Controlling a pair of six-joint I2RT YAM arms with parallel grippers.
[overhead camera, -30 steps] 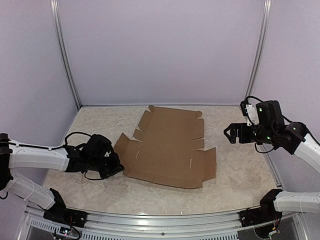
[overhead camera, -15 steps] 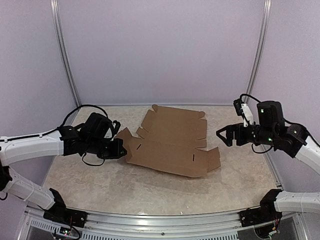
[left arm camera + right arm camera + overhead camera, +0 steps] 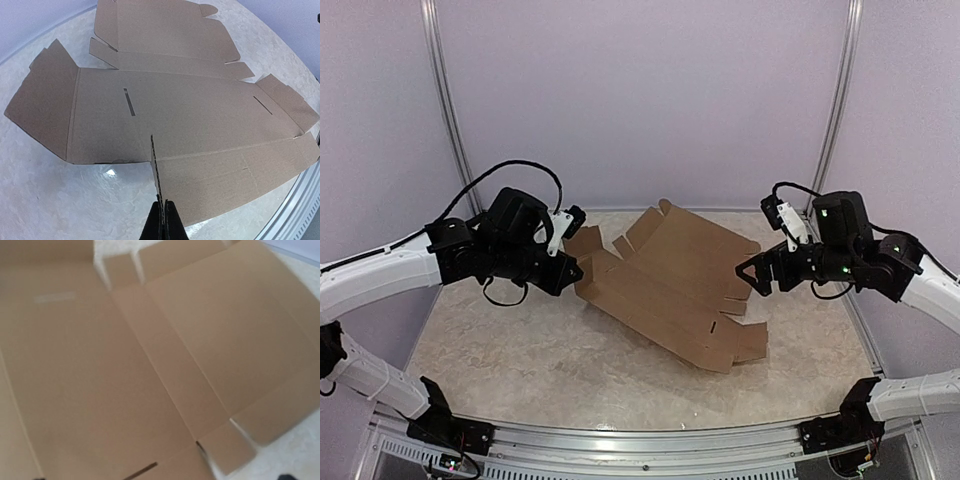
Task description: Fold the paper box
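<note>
Overall: the paper box (image 3: 670,288) is lying unfolded in the middle of the overhead frame on the table (image 3: 510,350). It is tilting, with its left end raised and its lower-right corner resting on the surface.
Left gripper (image 3: 572,272): is clamping tight on the box's left edge, left of centre in the overhead view.
Left wrist view: the two fingers (image 3: 171,226) are pressing together at the bottom centre around an upright, edge-on flap (image 3: 156,165). The rest of the sheet is spreading out above it.
Right gripper (image 3: 750,278): is hanging right of centre with its jaws spread wide, just beside the box's right edge. It seems to be clear of the cardboard, though the overhead view is too coarse to be sure.
Right wrist view: blurred brown panels and creases are filling the frame, with a strip of pale table showing at the lower right.
</note>
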